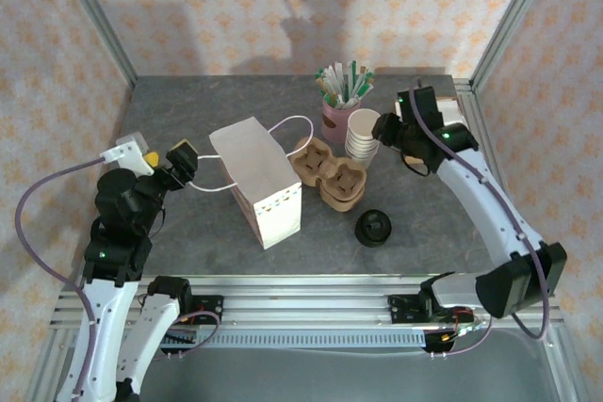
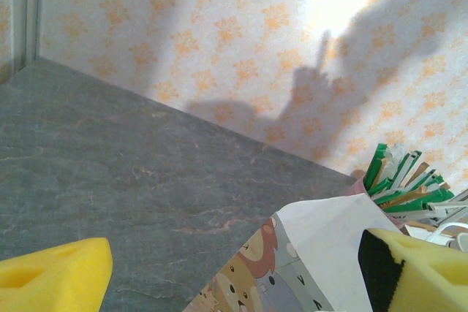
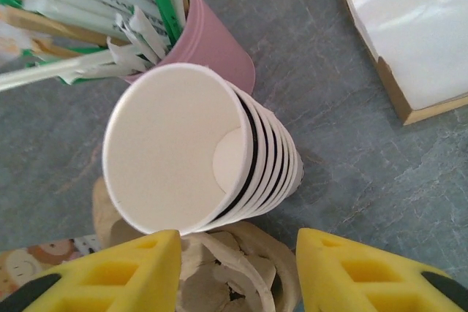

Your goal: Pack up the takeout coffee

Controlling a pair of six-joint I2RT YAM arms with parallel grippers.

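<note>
Left gripper [image 2: 234,279], just left of the cord-handled white paper bag [image 1: 275,216], stands wide and empty. The right gripper [image 3: 238,272], well right of the bag toward its rear, is parted and empty over the stack of cream paper cups [image 3: 183,144]. Black plastic lids [image 1: 373,228], with no cup under them, sit right of the bag's front corner, and closing here would likely grab a paper cup for the coffee. Hidden: bag interior.
</note>
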